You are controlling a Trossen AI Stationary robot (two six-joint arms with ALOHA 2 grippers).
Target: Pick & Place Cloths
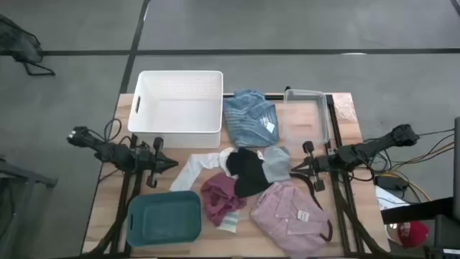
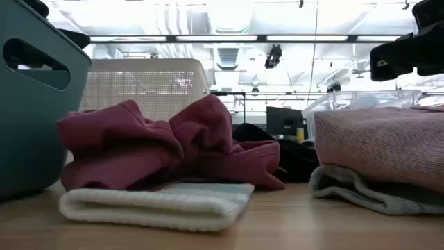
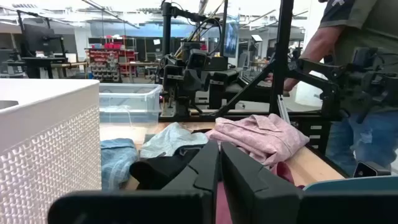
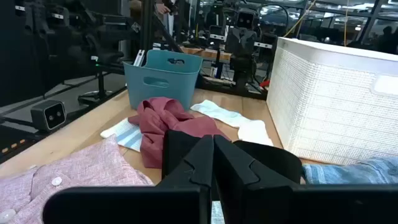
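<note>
Here, at the table's near edge, the pink checked shirt (image 1: 287, 212) lay folded, a small white tag at its collar; no print on that tag could be read. Beside it sat the maroon cloth (image 1: 221, 196), bunched on a pale striped rag (image 2: 156, 205), with the teal bin (image 1: 164, 217) just to its left. Toward the middle, the black cloth (image 1: 248, 171) lay touching a grey piece (image 1: 277, 162) and a white piece (image 1: 200, 167). The left gripper (image 1: 167, 164) hung clenched and empty at the left of this pile; the right gripper (image 1: 296, 168) hung likewise clenched and empty at its right, near the grey piece. Farther back lay the blue striped shirt (image 1: 250, 116), also bearing a white tag with no legible writing, between the white basket (image 1: 177, 101) and the clear tray (image 1: 307, 115).

Judged from this layout, no cloth had yet been picked. A good first grasp would call for the jaws to part above a raised fold, such as the maroon cloth's crest, then pinch one layer only, so that neighbouring pieces were not dragged along. The overlapping black, grey and white pieces would probably need a slow lift.

No brand or other writing was readable anywhere on the table.
</note>
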